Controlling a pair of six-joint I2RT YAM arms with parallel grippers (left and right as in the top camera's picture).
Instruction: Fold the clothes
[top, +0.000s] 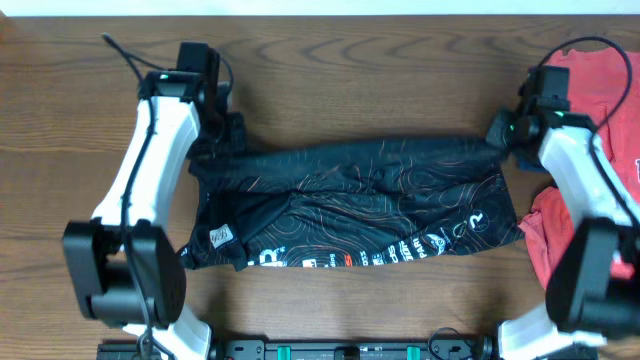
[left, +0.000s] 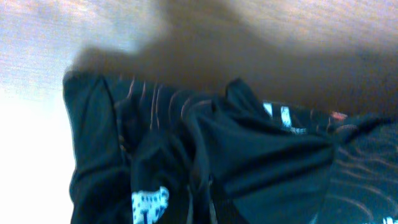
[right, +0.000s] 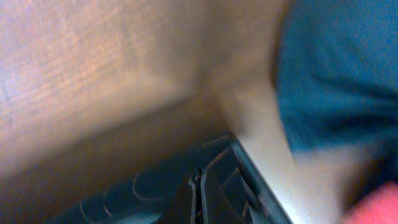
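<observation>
The black jersey (top: 360, 205) with fine orange and white contour lines lies folded in a wide band across the table, white hem lettering along its front edge. My left gripper (top: 215, 140) is at its far left corner. In the left wrist view dark cloth (left: 249, 162) fills the lower part of the frame and the fingers (left: 208, 211) are pinched together in it. My right gripper (top: 500, 135) is at the far right corner. In the right wrist view the jaws (right: 198, 193) are closed on a thin edge of the jersey (right: 143, 193).
A coral-red T-shirt (top: 600, 75) lies at the right edge, partly under my right arm, with more of it (top: 548, 235) by the jersey's right end. A navy-blue garment (right: 336, 68) shows in the right wrist view. Bare wooden table (top: 350, 80) lies behind the jersey.
</observation>
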